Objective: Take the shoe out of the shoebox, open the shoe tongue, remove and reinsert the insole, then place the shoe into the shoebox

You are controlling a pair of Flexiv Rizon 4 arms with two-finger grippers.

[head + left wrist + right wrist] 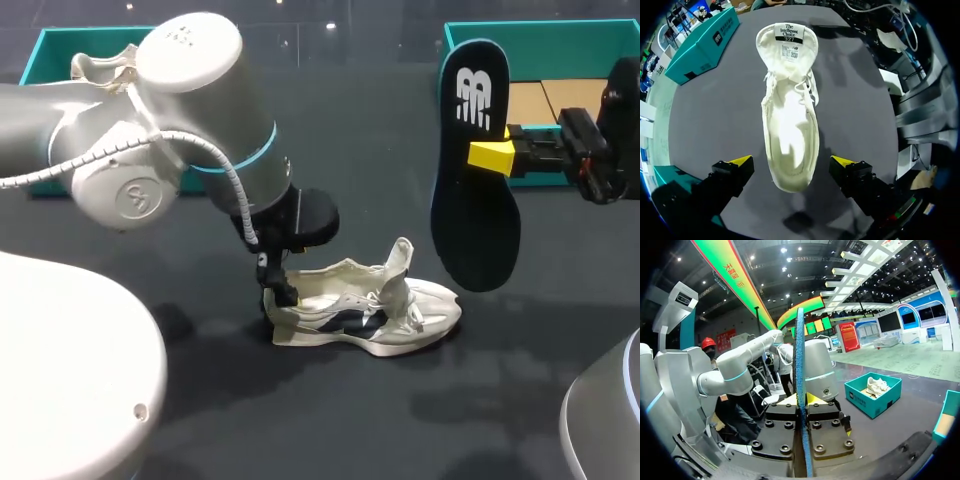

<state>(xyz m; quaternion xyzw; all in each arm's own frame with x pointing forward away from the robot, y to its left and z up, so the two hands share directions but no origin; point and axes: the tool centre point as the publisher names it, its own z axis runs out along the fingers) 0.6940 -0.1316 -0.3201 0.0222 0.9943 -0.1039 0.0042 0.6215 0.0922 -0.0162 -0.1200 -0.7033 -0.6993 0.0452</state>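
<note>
Right claw (497, 156) grips the insole (475, 215) on edge, up off the table (520, 360). My left claw (791, 161) hangs wide over the shoe (790, 115), one finger each side of its heel, neither touching.

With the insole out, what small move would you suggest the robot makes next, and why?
Probably lower the right end effector to bring the insole toward the shoe: it hangs clamped in the air, the shoe's mouth gapes empty, and the left end effector straddles the heel, open.

Shoe (365, 310) mouth unobstructed, tongue (787, 45) flipped forward; left hand (791, 161) straddles heel; insole (475, 190) hangs near toe.
</note>
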